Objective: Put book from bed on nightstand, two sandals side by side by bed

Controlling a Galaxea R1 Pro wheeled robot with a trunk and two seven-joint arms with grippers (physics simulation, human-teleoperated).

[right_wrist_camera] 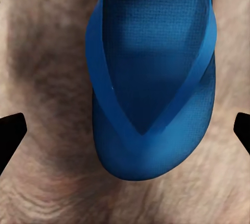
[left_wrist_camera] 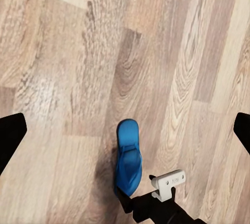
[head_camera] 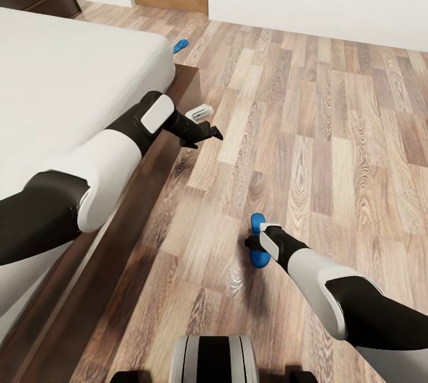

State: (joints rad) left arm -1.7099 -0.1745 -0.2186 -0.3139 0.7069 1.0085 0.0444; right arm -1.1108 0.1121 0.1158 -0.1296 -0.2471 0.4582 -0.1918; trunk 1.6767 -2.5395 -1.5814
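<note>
At the left of the head view, the left arm (head_camera: 101, 169) shows a glossy white shell between matte black segments, with a white rounded plate near the wrist and a black gripper (head_camera: 205, 133) with a small pale grey ribbed camera mount. At the lower right, the right arm (head_camera: 333, 288) has the same black-and-white casing. At the bottom centre sits a grey and black rounded trunk housing (head_camera: 214, 359).

The bed (head_camera: 71, 74) lies left. One sandal (head_camera: 258, 249) rests on the floor (head_camera: 333, 133) to its right; another sandal (head_camera: 180, 46) lies beyond the bed's corner.
</note>
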